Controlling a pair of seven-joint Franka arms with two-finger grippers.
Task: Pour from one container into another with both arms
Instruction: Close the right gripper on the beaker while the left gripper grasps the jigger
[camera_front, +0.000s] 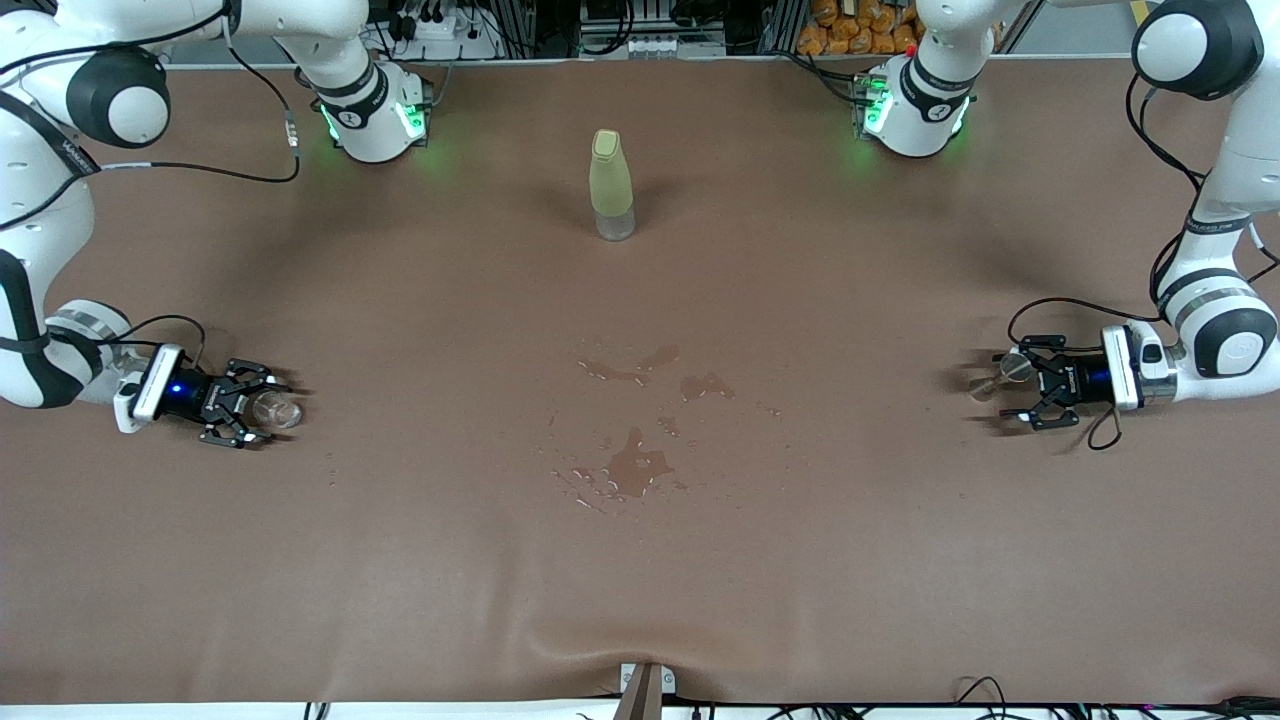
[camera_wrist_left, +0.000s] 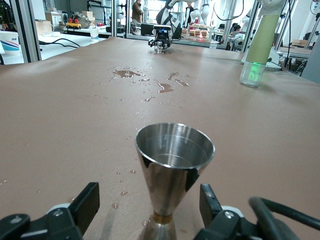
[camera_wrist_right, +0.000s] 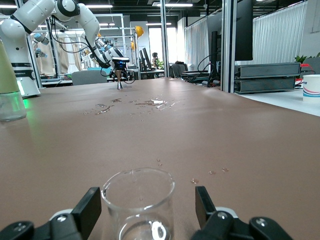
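The small clear glass cup (camera_front: 277, 410) stands on the table at the right arm's end. My right gripper (camera_front: 262, 408) is open around it, one finger (camera_wrist_right: 89, 209) on each side with a gap to the glass (camera_wrist_right: 138, 202). The silvery jigger (camera_front: 1014, 368) stands upright at the left arm's end. My left gripper (camera_front: 1015, 389) is open around it, and its fingers (camera_wrist_left: 86, 204) are clear of the metal (camera_wrist_left: 173, 167). Both grippers sit low at table height. In each wrist view the other gripper shows small in the distance.
A tall pale yellow-green bottle (camera_front: 611, 185) stands mid-table near the robots' bases, also seen in the wrist views (camera_wrist_left: 258, 47) (camera_wrist_right: 7, 85). Water puddles (camera_front: 637, 466) and drops lie on the brown table cover (camera_front: 640, 600) around the middle. Droplets lie by the jigger's foot.
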